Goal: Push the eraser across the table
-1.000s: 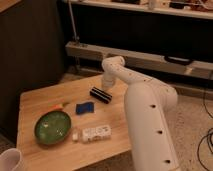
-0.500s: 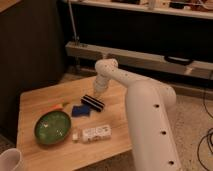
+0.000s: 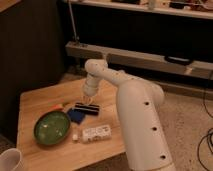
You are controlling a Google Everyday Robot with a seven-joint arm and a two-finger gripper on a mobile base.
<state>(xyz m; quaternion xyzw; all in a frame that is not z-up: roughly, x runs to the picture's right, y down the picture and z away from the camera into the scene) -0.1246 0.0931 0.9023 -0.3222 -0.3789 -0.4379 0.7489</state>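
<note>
Bench [image 3: 41,96] with a light wooden plank top, seen from its near side. The eraser [image 3: 86,108] is a long, narrow black bar with a thin pale stripe along its length. It lies flat near the middle of the bench, a little toward the right edge, with its long axis running roughly left to right and slightly tilted. The tool [image 3: 89,99] hangs at the end of the white arm [image 3: 135,115], pointing down at the far long side of the eraser, at or just above it. Whether they touch cannot be told, nor can the tool's opening. A flat blue pad [image 3: 76,116] lies against the near left end of the eraser. A small orange object [image 3: 56,106] lies just left of both. A round green bowl [image 3: 52,128] sits toward the near left corner. Its inside shows green with a few faint pale specks, and what they are cannot be told. A white bottle lies near the near edge, to the right of the bowl and apart from the eraser. A white cup [image 3: 10,161] stands by the near left corner, and its contents cannot be made out.
</note>
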